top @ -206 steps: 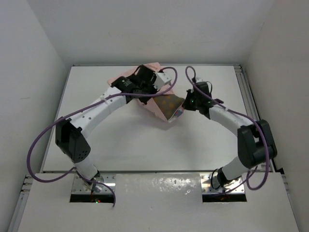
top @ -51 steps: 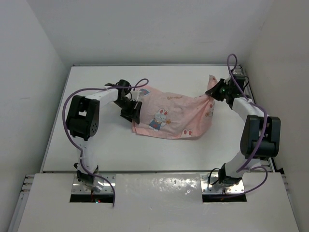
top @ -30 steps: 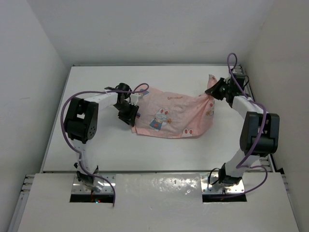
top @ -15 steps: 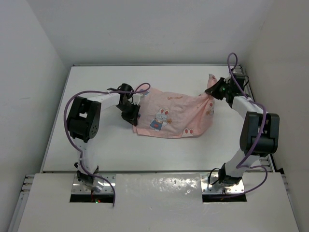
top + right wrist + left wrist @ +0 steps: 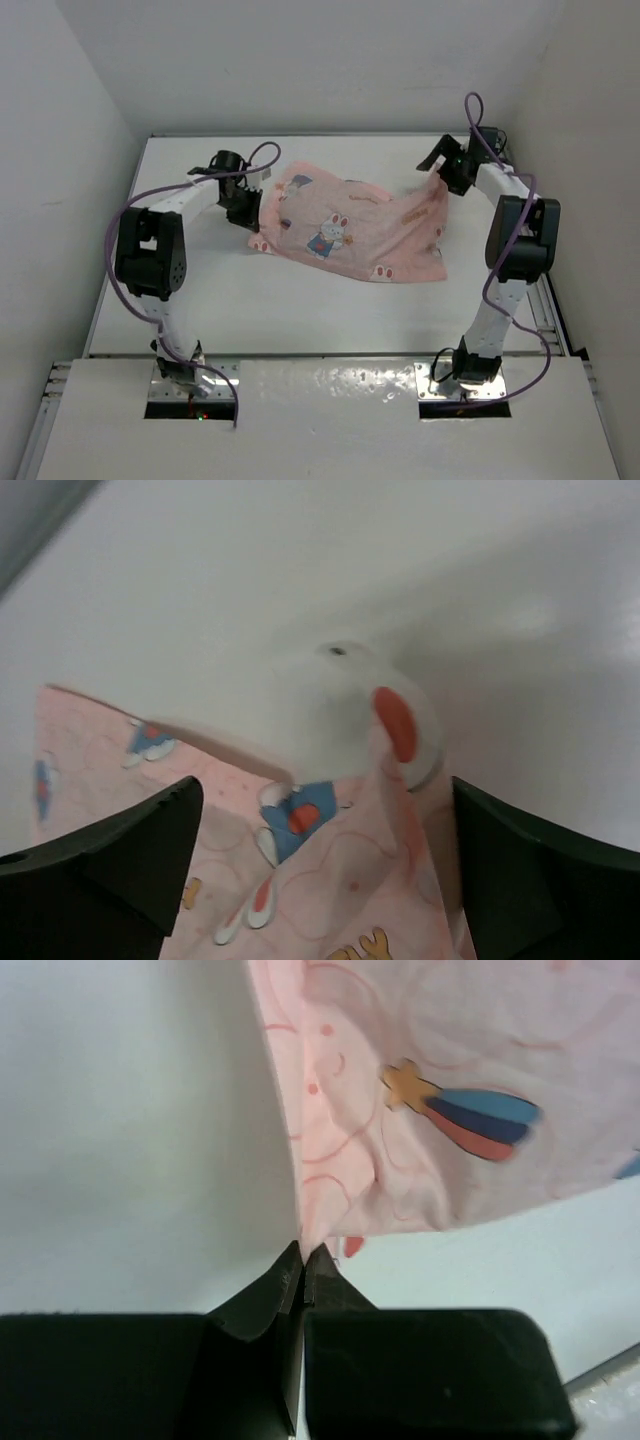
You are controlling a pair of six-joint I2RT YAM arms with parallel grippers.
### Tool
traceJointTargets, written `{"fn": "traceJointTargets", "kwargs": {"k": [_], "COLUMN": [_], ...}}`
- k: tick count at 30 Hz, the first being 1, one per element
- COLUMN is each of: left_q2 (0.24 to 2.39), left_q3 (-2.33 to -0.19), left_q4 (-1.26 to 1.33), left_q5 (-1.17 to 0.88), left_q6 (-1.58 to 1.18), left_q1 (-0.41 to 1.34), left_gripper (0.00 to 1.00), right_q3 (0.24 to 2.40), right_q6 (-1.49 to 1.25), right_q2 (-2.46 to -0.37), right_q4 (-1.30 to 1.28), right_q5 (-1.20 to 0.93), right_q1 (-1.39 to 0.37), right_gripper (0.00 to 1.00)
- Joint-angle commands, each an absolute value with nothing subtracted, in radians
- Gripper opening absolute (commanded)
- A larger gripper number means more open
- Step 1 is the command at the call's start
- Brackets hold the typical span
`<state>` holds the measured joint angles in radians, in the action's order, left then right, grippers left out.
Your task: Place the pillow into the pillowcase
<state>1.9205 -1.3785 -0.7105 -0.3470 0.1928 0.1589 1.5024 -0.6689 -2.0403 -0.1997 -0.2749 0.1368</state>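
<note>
Shifted pillowcase [image 5: 350, 225] slightly left on tabletop [image 5: 300, 310] since half a second earlier. Held its left edge pinched in left gripper [image 5: 303, 1252]; found right gripper [image 5: 322, 800] spread wide over its far right corner. Saw no pillow outside pillowcase; judged pillowcase empty.

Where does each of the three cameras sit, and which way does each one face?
Top external: above and behind the bases, looking down on the table; left arm and right arm show whole, left gripper and right gripper at opposite ends of the pillowcase.
Left wrist: on the left arm, looking along its shut fingers pinching the pink edge.
Right wrist: on the right arm, looking past its spread fingers at the cloth.
Shared: all three show the pillowcase.
</note>
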Motion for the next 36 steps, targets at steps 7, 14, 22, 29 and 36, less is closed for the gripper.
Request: {"fn": "traceJointTargets", "kwargs": {"k": [7,14,22,29,36], "left_q2": [1.799,1.772,1.743,1.723,1.661], "left_q3": [-1.292,-1.263,-1.264,-1.226,-1.146], "left_q4": [-0.673,-0.696,-0.729,-0.716,-0.673], "left_q5": [-0.291,-0.327,-0.324,-0.213,-0.160], "left_q6": [0.258,0.255,0.258,0.279,0.302], "left_q1": [0.195,0.195,0.196,0.144,0.058], "left_gripper": [0.00,0.00,0.00,0.00,0.00], "right_q3": [1.117,0.781,0.651,1.030,1.100], "right_q6": [-0.551,-0.646,-0.739,-0.640,-0.565], "right_q2": [-1.814,-1.533,-1.493,-1.560,-1.576], "right_q4": [-0.347,-0.353,-0.367,-0.388,-0.359], "right_q5": [-0.072,0.077,0.097,0.005,-0.045], "right_q1": [0.169,0.166,0.170,0.232,0.167], "right_gripper": [0.99,0.97,0.98,0.99,0.99]}}
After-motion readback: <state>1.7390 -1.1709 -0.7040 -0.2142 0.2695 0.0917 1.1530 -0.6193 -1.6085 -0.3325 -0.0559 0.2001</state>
